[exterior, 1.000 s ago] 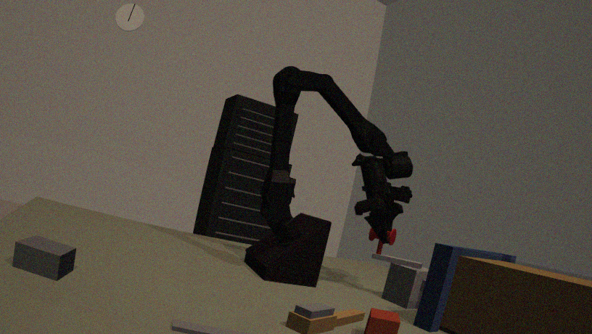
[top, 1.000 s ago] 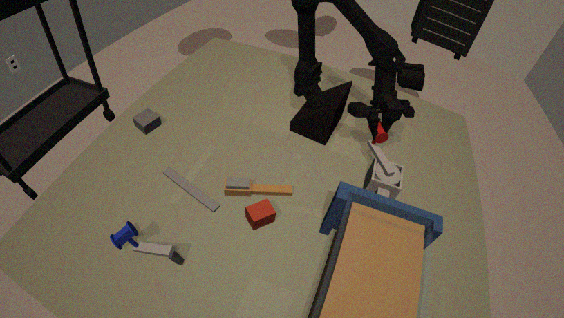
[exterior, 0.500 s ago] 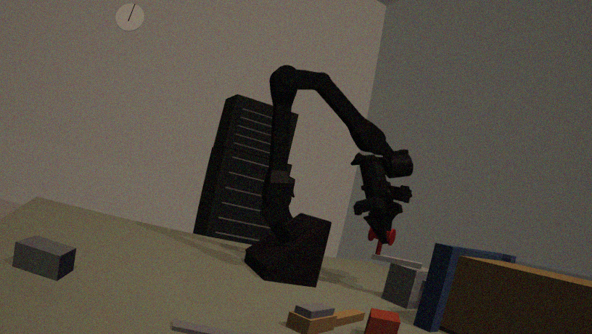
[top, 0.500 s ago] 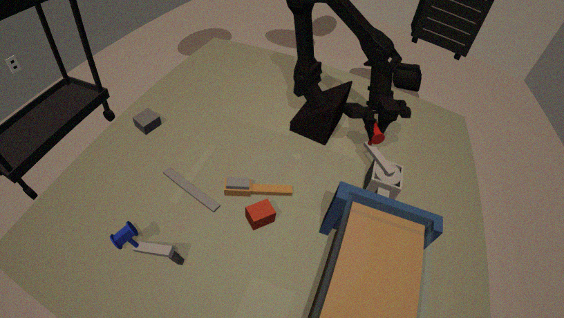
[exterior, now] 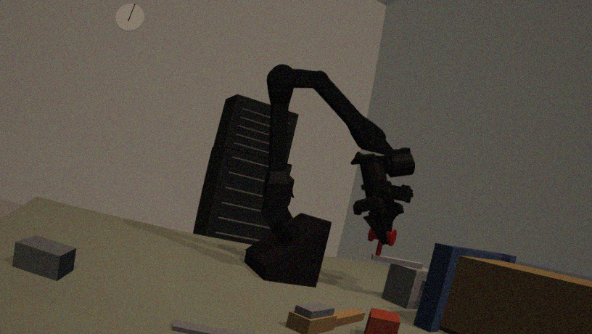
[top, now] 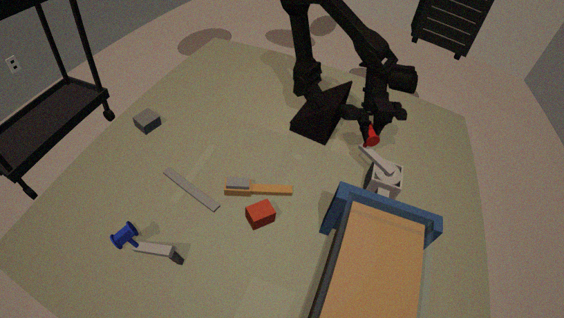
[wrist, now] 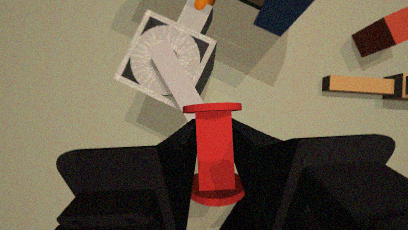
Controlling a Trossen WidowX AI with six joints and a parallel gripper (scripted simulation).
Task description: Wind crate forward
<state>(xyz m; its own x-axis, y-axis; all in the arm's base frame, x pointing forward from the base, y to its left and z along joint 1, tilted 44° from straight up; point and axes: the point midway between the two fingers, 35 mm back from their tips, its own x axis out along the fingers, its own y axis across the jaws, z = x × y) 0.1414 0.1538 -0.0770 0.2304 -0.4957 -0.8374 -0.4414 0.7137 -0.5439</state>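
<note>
My gripper (top: 370, 136) (exterior: 381, 238) (wrist: 211, 123) is shut on the red spool-shaped grip (wrist: 215, 132) of the winch handle. The handle's pale crank arm (top: 377, 160) (exterior: 397, 261) (wrist: 172, 75) reaches from the grip to the middle of the winch top. The grey winch (top: 371, 178) (exterior: 398, 286) stands before the blue frame (top: 399, 208) (exterior: 431, 286) (wrist: 285, 15). The key is hidden under the arm's hub. A pale strap (top: 383, 192) (wrist: 194, 19) leaves the winch towards the frame. A wood-coloured panel (top: 374, 256) (exterior: 518, 292) runs behind the frame. I cannot make out the crate.
A blue-gripped crank (top: 124, 236) lies at the front left. A wooden-handled tool (top: 272, 189) (exterior: 349, 317) (wrist: 357, 84), a red block (top: 260, 213) (exterior: 381, 321) (wrist: 399, 25), a grey bar (top: 191, 189) and a grey block (top: 146, 119) (exterior: 41, 257) lie on the bench.
</note>
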